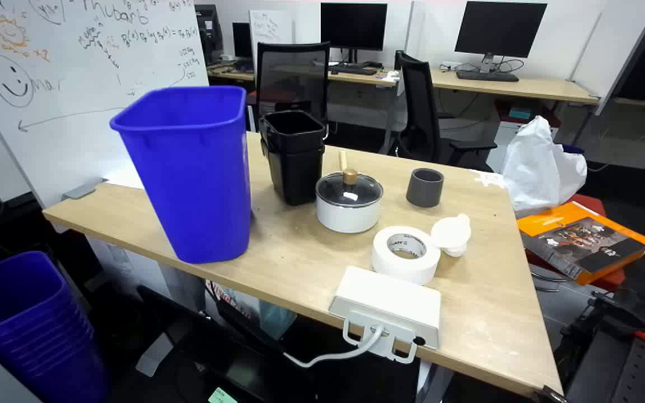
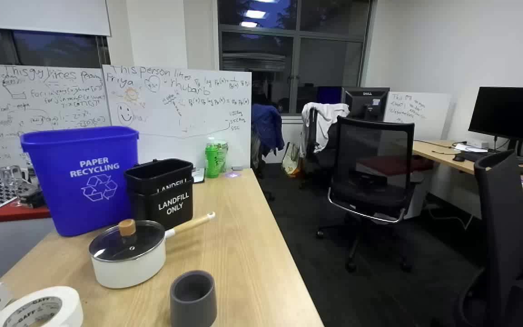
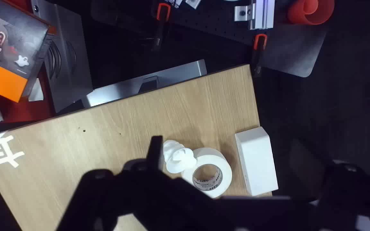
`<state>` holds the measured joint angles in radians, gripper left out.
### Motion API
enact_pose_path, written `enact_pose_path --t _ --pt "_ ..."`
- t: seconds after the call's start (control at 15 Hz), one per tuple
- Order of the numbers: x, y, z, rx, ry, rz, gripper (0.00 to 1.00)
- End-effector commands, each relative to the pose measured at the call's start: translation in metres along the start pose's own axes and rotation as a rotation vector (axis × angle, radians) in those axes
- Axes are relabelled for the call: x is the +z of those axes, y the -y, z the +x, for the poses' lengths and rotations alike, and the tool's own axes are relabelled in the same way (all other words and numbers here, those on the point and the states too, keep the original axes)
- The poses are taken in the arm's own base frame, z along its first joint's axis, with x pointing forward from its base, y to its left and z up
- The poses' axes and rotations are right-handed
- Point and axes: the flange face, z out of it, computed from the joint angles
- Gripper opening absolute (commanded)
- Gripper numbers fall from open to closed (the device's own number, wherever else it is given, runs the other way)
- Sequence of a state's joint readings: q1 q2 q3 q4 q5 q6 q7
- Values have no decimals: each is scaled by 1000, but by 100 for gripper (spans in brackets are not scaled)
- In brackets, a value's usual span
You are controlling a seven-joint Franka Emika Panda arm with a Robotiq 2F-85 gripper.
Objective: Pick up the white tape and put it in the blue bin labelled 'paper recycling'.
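In an exterior view the white tape (image 1: 406, 270) lies flat on the worktop (image 1: 485, 296), right of the blue bin (image 1: 194, 190), hole upward (a ring, its axis vertical). Whether the pincer (image 3: 178, 189) is released or clenched, I cannot tell.

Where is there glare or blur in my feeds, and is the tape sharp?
Wrist view: gripper fingers dark and blurred, white tape fairly sharp, right side very dark; both exterior views: a glint on the pot lid; in an exterior view: light reflections in the window.
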<state>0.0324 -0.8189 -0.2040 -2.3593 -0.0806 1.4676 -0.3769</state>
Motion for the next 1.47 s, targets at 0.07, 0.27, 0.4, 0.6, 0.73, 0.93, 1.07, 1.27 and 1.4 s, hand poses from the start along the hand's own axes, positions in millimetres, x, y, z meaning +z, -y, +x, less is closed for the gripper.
enact_pose_path --t 0.07,0.27,0.4,0.6,0.73,0.93,1.07,1.27,1.4 --pt "-1 0 0 0 1 0 100" --pt "-1 0 0 0 1 0 100" --pt "2 1 1 5 -1 1 100" --pt "19 3 6 49 -54 42 100" --pt "38 8 13 73 -84 85 100" --pt "72 18 28 74 -126 128 100" --pt "100 24 36 37 -106 67 100" --pt "95 24 35 47 -81 97 100" --pt "88 22 34 49 -94 96 100"
